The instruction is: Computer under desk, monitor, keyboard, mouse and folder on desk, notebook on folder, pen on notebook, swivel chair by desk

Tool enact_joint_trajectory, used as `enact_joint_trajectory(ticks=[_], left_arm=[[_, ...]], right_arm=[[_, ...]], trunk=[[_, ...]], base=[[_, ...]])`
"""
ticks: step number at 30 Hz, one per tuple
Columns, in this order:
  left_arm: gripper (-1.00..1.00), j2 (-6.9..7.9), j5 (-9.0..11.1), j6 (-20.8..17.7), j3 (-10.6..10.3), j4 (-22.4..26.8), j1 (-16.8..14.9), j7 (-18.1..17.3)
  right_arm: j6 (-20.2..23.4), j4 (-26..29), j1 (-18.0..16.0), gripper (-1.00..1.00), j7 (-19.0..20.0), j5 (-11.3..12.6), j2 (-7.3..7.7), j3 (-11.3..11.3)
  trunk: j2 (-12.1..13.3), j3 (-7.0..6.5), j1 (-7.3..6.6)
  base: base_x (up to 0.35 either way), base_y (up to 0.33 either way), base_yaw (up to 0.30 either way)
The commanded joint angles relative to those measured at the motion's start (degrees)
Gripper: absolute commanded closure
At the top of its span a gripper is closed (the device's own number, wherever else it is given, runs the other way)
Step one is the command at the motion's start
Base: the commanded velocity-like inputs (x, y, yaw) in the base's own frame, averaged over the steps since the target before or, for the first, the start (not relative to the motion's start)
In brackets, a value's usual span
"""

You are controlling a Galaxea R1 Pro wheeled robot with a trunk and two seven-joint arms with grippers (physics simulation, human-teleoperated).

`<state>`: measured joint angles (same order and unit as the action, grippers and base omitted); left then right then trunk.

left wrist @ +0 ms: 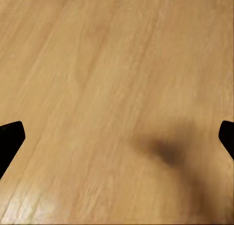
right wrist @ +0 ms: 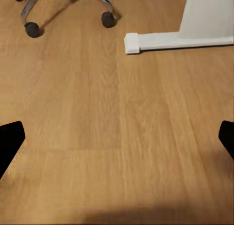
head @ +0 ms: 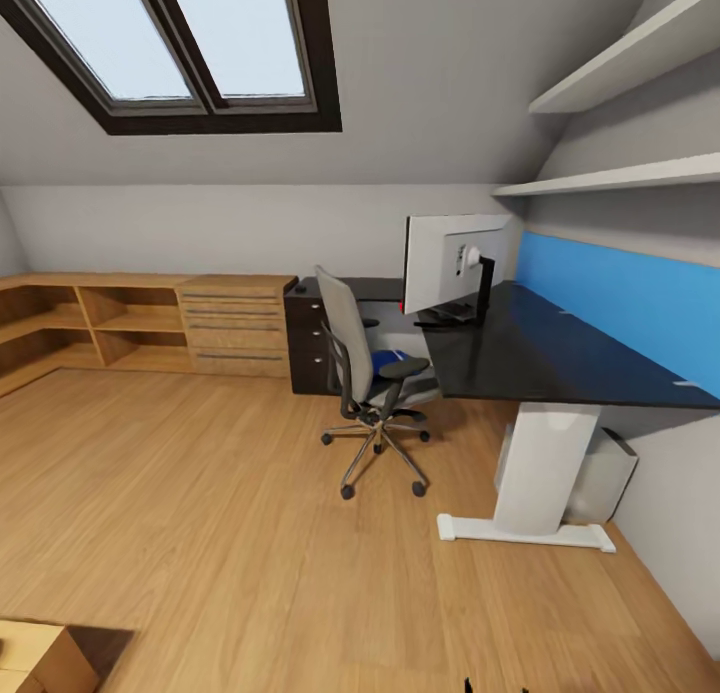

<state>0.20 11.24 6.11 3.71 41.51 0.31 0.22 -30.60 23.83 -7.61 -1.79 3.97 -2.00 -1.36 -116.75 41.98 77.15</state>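
The black desk (head: 560, 358) stands at the right wall on a white leg (head: 545, 473). On it the monitor (head: 455, 258) shows its pale back, with a dark flat shape (head: 445, 316) at its foot that I cannot identify. The swivel chair (head: 375, 373) is at the desk's corner, and the blue folder (head: 385, 360) lies on its seat. Under the desk sits the pale grey computer (head: 608, 473). My left gripper (left wrist: 117, 137) hangs open over bare floor. Also open, my right gripper (right wrist: 117, 137) is short of the chair's casters (right wrist: 32, 29) and the desk's foot (right wrist: 170, 40).
A black drawer unit (head: 305, 338) adjoins the desk. Light wooden shelving and a chest (head: 235, 323) line the back wall. A cardboard box (head: 35, 658) sits at the near left. Wall shelves (head: 620, 178) and a blue panel (head: 620, 293) hang above the desk. Wooden floor (head: 220, 513) stretches between.
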Motion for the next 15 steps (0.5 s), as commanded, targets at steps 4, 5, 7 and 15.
enact_joint_trajectory(ticks=[4,5,7,15], left_arm=[[-1.0,0.02,0.59,-15.34,-0.03,13.08,0.04,0.27],[-1.0,-0.01,0.67,-18.92,-0.02,16.28,0.04,0.32],[-1.0,-0.13,0.78,-22.16,-0.02,20.11,0.04,0.36],[-1.0,-0.41,0.97,-25.71,-0.06,31.08,0.04,0.26]], right_arm=[[4.32,7.78,-1.2,-1.0,-3.51,3.34,-1.2,-0.23],[6.76,9.99,-1.43,-1.0,-4.75,4.98,-1.47,-0.2],[11.78,13.1,-1.87,-1.0,-5.89,7.4,-1.93,-0.15],[42.33,18.71,-15.84,-1.0,-9.09,11.46,-4.48,-0.06]], trunk=[[-0.02,0.06,0.03],[-0.02,0.06,0.03],[-0.02,0.06,0.03],[-0.02,0.06,0.03]], base=[[0.324,0.0,0.0],[0.324,0.0,0.0],[0.324,0.0,0.0],[0.325,0.0,0.0]])
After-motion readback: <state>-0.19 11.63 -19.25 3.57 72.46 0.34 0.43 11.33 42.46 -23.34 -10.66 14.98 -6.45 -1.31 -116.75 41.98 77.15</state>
